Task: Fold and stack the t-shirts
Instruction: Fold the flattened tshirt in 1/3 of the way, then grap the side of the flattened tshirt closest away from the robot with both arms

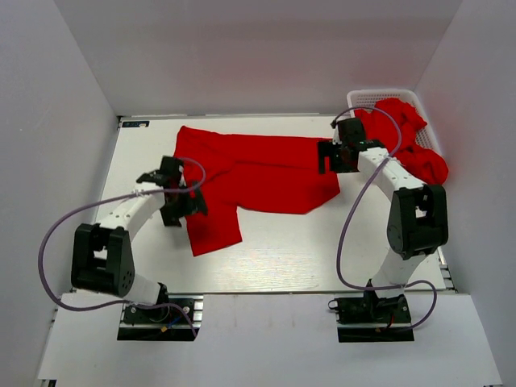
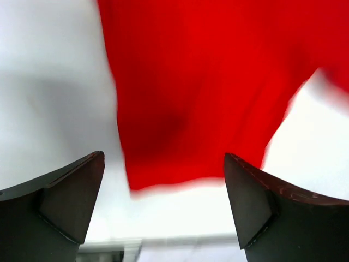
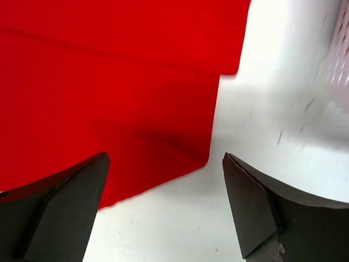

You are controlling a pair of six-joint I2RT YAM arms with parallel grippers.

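Observation:
One red t-shirt (image 1: 258, 173) lies spread across the white table, a narrower part reaching toward the front (image 1: 214, 230). More red t-shirts (image 1: 411, 137) are heaped in the basket at the back right. My left gripper (image 1: 182, 190) hovers at the spread shirt's left edge, open and empty. In the left wrist view the red cloth (image 2: 207, 82) lies beyond the left gripper (image 2: 163, 183), its edge just ahead of the fingertips. My right gripper (image 1: 324, 157) stands open at the shirt's right edge. In the right wrist view the shirt's corner (image 3: 109, 82) sits ahead of the empty right gripper (image 3: 163, 183).
A white mesh basket (image 1: 372, 97) stands in the back right corner, and its wall (image 3: 341, 54) shows at the edge of the right wrist view. White walls enclose the table on three sides. Bare table top (image 1: 322, 250) lies in front of the shirt.

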